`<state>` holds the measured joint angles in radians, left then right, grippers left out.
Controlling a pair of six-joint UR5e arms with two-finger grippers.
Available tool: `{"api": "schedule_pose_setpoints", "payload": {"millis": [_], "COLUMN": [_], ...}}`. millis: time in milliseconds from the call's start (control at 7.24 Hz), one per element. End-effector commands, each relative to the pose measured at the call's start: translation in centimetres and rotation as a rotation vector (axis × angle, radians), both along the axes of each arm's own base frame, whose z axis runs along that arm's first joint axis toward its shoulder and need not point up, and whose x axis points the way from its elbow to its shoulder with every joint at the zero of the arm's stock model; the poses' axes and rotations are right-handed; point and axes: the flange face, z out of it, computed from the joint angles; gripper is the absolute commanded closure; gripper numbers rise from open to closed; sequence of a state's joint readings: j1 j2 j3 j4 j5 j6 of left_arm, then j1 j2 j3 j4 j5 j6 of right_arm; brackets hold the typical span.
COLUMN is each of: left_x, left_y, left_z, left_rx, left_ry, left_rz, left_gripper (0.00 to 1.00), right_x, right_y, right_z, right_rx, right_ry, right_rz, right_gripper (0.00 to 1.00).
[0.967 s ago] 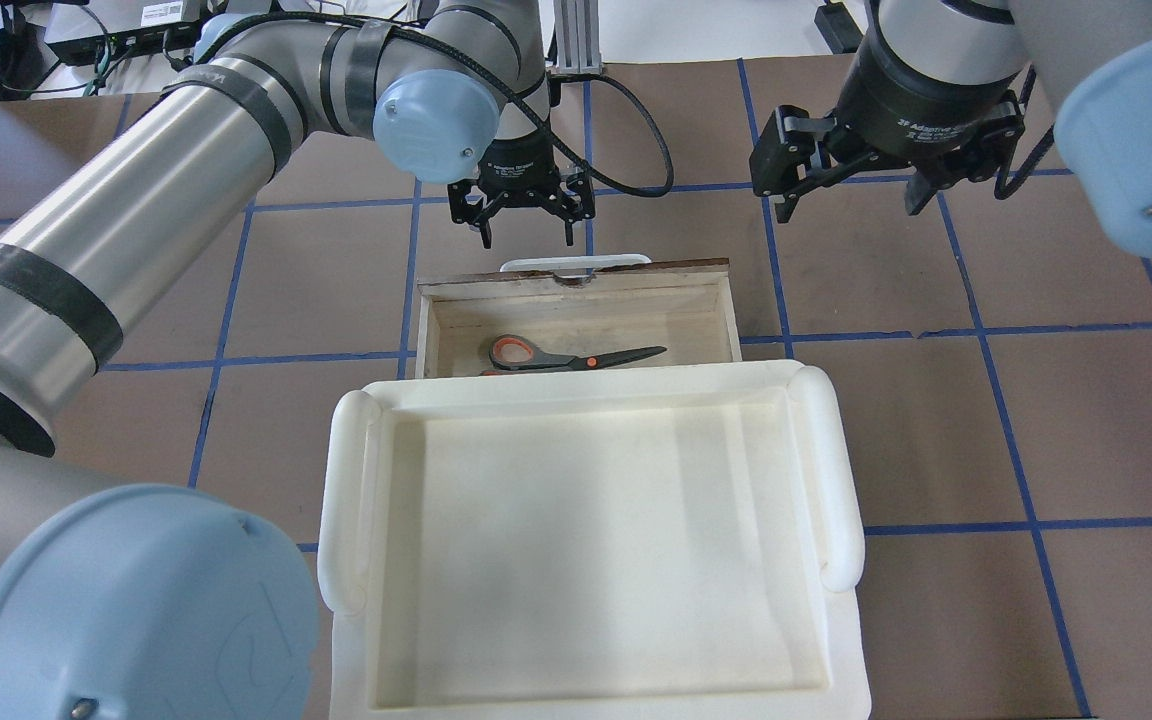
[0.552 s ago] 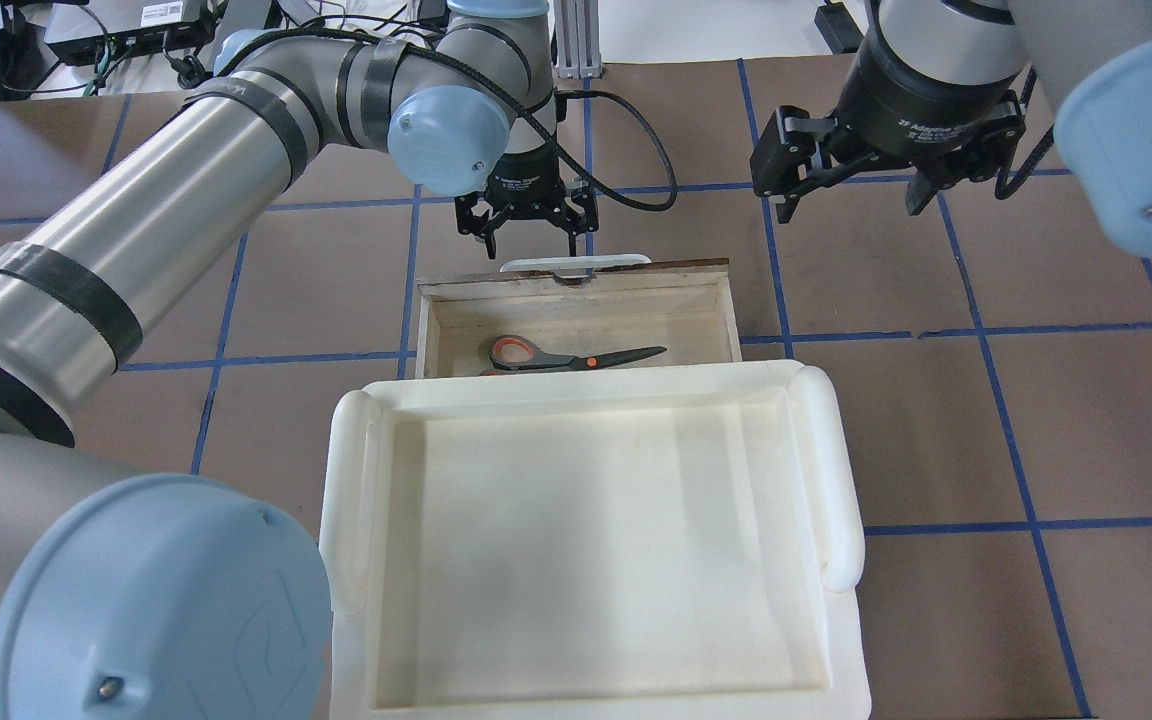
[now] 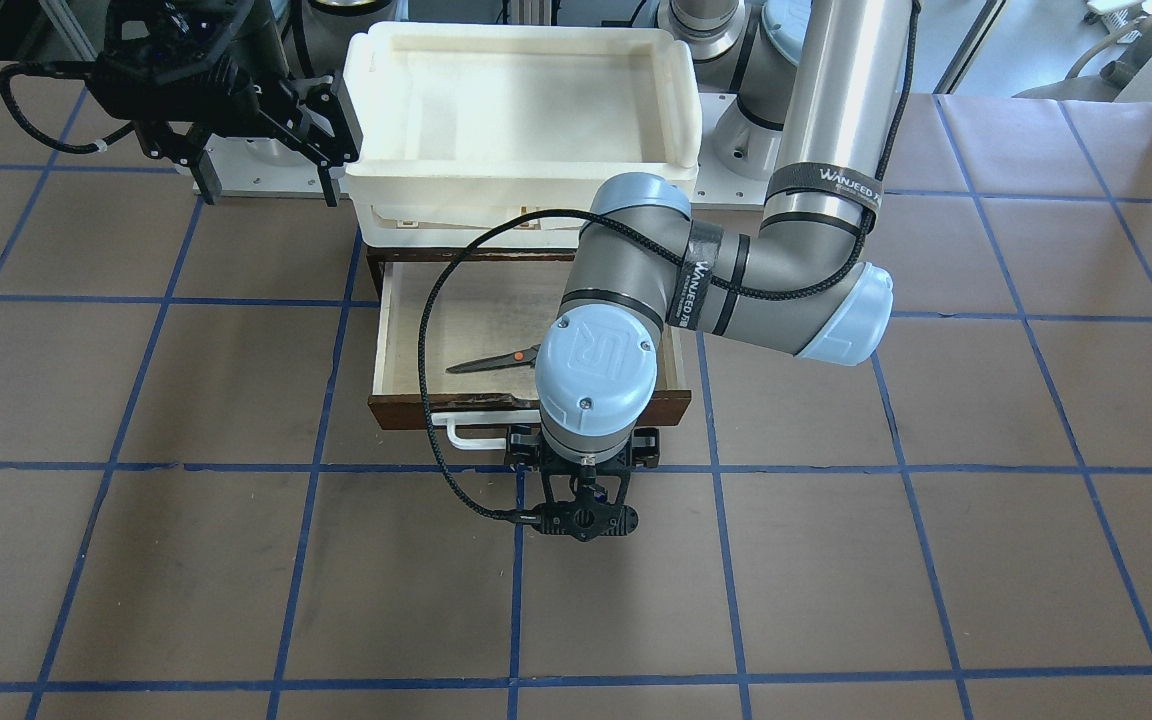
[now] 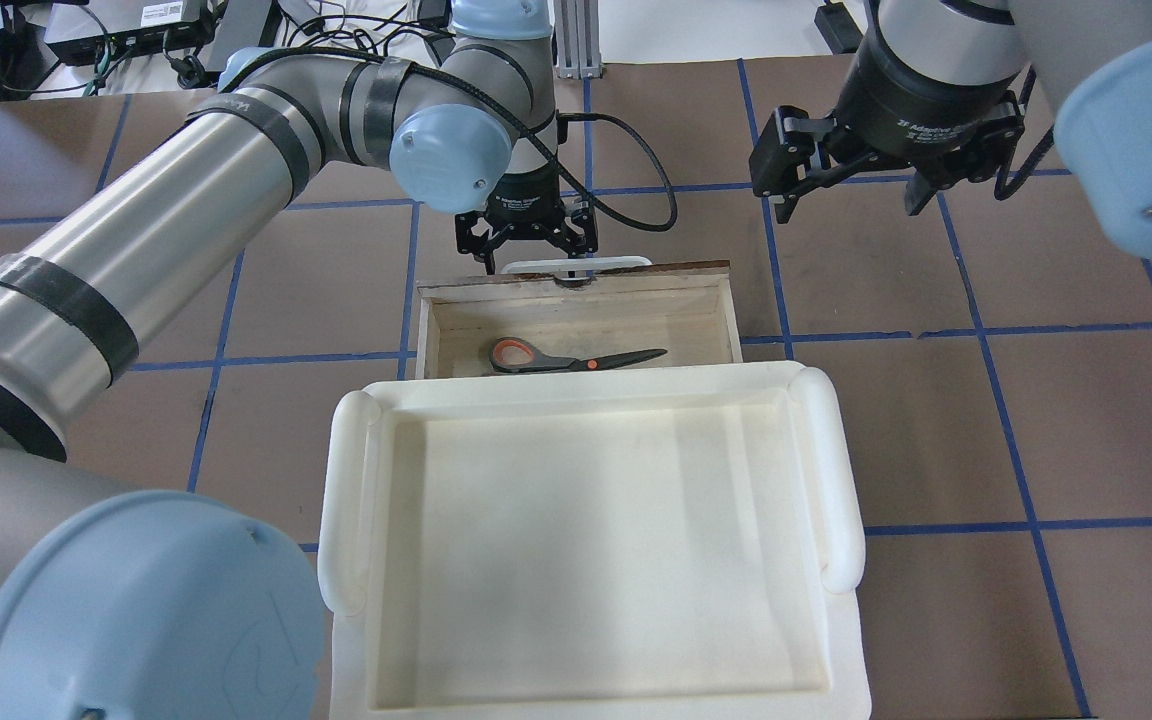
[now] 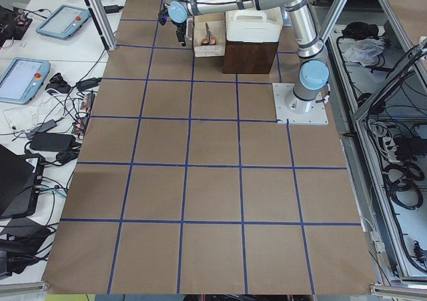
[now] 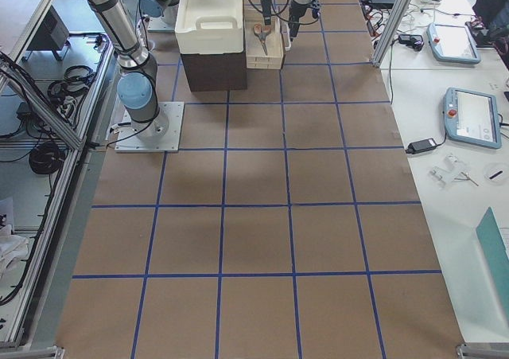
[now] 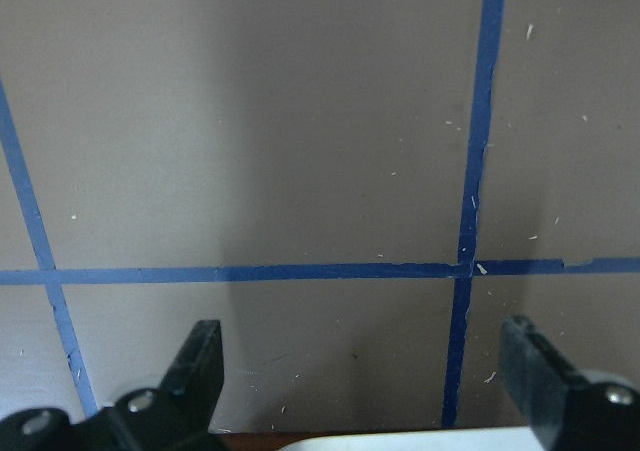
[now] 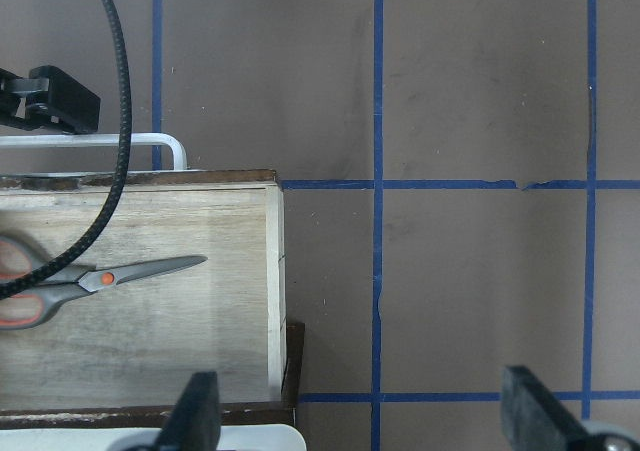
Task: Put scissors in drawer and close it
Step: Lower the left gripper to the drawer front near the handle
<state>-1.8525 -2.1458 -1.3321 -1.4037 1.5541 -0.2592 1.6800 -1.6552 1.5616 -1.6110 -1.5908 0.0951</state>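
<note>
The scissors [image 4: 576,357] lie flat inside the open drawer [image 4: 636,318], handles towards my left; they also show in the front view [image 3: 491,362] and the right wrist view [image 8: 100,281]. The drawer's white bar handle [image 4: 576,264] sticks out of its dark front. My left gripper [image 4: 532,262] is open and empty, pointing down just beyond the handle. In the left wrist view the open gripper [image 7: 365,361] is over bare table, with the handle's edge [image 7: 400,441] at the bottom. My right gripper [image 4: 848,198] is open and empty, hanging high, beyond the drawer's right corner.
A large white plastic tray [image 4: 576,385] sits on top of the dark cabinet [image 5: 250,54], above the drawer's rear half. The left arm's black cable [image 3: 426,330] loops over the drawer. Brown table surface with blue tape lines [image 4: 981,330] surrounds the cabinet.
My left gripper has moved towards the drawer front and now hangs right at the white handle. The scissors, the drawer and the right arm have not moved.
</note>
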Motion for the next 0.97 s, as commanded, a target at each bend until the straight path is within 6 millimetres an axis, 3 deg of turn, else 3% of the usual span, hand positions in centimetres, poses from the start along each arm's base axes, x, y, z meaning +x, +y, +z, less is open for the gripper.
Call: {"api": "schedule_pose_setpoints", "payload": {"millis": [0,828], "left_x": [0.0,0.4], "left_y": [0.2,1.8], "left_z": [0.7,2.1], "left_rx": [-0.008,0.054], "left_ry": [0.002,-0.020], "left_rz": [0.000,-0.004], "left_gripper": [0.00,0.00], "right_x": [0.0,0.0], "right_y": [0.0,0.0], "right_z": [0.0,0.0], "right_rx": [-0.001,-0.004], "right_ry": [0.001,-0.002], "right_rz": [0.000,0.000], "right_gripper": [0.00,0.00]}}
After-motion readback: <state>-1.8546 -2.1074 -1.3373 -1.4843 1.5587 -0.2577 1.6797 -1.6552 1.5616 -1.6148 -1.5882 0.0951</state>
